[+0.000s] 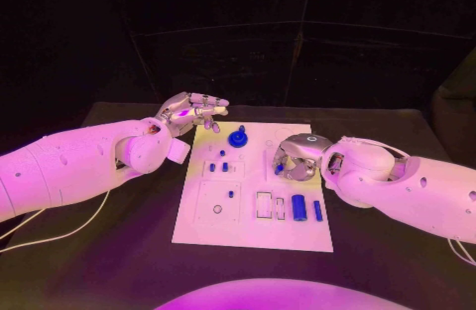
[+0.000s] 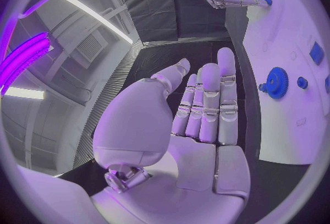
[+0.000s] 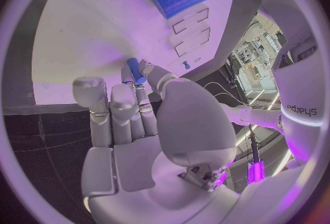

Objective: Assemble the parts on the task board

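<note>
The white task board [image 1: 248, 234] lies in the middle of the table. My right hand [image 1: 298, 157] hovers over the board's right middle and pinches a small blue peg [image 3: 136, 70] between thumb and a finger; the same peg [image 1: 280, 166] shows under the hand from above. My left hand [image 1: 191, 111] is raised over the board's far left corner, holding nothing, its fingers [image 2: 206, 108] stretched out. A blue gear [image 1: 238, 139] stands on the board just right of the left hand. A thick blue cylinder [image 1: 298, 207] and a slim blue pin [image 1: 318, 210] lie near the board's right edge.
Small blue pegs [image 1: 218, 166] stand in the board's left half, another [image 1: 231, 194] nearer me. Empty rectangular slots [image 1: 265, 205] sit left of the cylinder. Black table surrounds the board, and a white cable [image 1: 60, 234] trails at the left.
</note>
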You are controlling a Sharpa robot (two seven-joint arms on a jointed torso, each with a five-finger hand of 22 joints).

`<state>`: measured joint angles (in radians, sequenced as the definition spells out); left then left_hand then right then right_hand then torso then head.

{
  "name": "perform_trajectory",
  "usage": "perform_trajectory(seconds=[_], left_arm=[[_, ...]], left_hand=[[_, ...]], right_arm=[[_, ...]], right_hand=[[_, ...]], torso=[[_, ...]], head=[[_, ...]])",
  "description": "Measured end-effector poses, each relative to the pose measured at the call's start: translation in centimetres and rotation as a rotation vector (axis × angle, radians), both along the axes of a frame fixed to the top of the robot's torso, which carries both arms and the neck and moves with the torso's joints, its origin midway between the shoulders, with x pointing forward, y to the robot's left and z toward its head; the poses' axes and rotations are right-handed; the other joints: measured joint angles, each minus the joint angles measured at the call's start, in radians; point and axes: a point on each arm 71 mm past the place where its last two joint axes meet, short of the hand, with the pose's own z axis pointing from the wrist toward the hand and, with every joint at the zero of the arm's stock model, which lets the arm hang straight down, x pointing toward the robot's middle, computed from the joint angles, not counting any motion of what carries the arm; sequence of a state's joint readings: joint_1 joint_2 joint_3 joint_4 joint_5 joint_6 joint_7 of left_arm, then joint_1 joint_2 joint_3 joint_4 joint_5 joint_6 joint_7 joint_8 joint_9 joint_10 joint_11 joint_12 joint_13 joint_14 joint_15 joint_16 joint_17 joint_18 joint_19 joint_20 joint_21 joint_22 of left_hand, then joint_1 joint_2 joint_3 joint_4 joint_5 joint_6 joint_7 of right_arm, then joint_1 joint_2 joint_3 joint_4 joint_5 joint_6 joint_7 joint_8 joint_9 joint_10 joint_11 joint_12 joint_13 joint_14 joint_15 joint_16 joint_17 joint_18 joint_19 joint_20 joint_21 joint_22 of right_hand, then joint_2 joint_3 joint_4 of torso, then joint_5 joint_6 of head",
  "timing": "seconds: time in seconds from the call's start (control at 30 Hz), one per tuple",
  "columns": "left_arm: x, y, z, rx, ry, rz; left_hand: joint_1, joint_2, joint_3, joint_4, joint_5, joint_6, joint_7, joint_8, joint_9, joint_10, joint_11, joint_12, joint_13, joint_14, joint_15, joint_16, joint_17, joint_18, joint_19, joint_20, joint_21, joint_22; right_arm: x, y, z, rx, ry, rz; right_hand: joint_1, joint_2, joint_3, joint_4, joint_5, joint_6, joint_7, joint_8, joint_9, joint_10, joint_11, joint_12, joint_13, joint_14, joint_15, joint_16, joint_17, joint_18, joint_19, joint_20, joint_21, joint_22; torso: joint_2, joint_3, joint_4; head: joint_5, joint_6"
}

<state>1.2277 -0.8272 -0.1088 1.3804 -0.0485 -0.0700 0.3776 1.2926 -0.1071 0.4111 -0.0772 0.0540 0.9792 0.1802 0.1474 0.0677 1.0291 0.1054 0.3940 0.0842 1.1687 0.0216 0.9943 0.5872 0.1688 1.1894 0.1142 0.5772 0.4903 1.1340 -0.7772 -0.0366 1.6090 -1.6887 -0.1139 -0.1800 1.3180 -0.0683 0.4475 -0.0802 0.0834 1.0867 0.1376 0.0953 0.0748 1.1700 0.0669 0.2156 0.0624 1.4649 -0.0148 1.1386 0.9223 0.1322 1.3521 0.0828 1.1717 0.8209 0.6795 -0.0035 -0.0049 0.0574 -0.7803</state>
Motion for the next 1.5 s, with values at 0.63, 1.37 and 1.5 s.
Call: perform_trajectory(seconds=[0.63,1.37,1.5], left_arm=[[0.0,0.2,0.0,0.002,0.002,0.002],[0.5,0.4,-0.2,0.008,0.000,0.013],[0.5,0.4,-0.1,0.008,-0.001,0.014]], left_hand=[[0.000,0.000,-0.003,-0.003,0.000,0.000,0.000,0.000,0.000,0.000,0.000,0.000,0.000,-0.007,0.000,0.000,-0.002,0.000,0.000,0.000,0.000,-0.002],[0.000,0.000,-0.003,-0.003,0.000,0.000,0.000,0.000,0.000,0.000,0.000,0.000,0.000,-0.007,0.000,0.000,-0.002,0.000,0.000,0.000,0.000,-0.001],[0.000,0.000,-0.003,-0.003,0.000,0.000,0.000,0.000,0.000,0.000,0.000,0.000,0.000,-0.007,0.000,0.000,-0.002,0.000,0.000,0.000,0.000,-0.001]], right_arm=[[-2.6,0.0,2.6,0.195,-0.095,0.032],[-6.2,11.4,0.4,0.348,0.037,0.259],[-6.3,12.1,-0.5,0.322,0.055,0.271]], right_hand=[[0.015,0.020,0.072,-0.015,-0.031,0.026,-0.005,0.008,0.004,0.031,-0.008,-0.021,0.001,0.000,-0.007,0.023,0.030,0.000,0.010,-0.003,0.019,0.031],[0.015,0.020,0.082,-0.017,-0.027,0.023,-0.005,0.004,0.002,0.034,-0.004,-0.034,0.002,0.000,-0.007,0.023,0.029,0.000,0.009,-0.003,0.019,0.030],[0.015,0.020,0.082,-0.017,-0.027,0.023,-0.005,0.000,0.002,0.034,-0.004,-0.034,0.002,0.000,-0.007,0.025,0.029,0.000,0.009,-0.003,0.019,0.030]], torso=[[-0.002,-0.0006,0.0000],[0.000,-0.0012,0.0026],[0.000,-0.0012,0.0013]], head=[[0.004,-0.002],[0.035,-0.013],[0.040,-0.016]])
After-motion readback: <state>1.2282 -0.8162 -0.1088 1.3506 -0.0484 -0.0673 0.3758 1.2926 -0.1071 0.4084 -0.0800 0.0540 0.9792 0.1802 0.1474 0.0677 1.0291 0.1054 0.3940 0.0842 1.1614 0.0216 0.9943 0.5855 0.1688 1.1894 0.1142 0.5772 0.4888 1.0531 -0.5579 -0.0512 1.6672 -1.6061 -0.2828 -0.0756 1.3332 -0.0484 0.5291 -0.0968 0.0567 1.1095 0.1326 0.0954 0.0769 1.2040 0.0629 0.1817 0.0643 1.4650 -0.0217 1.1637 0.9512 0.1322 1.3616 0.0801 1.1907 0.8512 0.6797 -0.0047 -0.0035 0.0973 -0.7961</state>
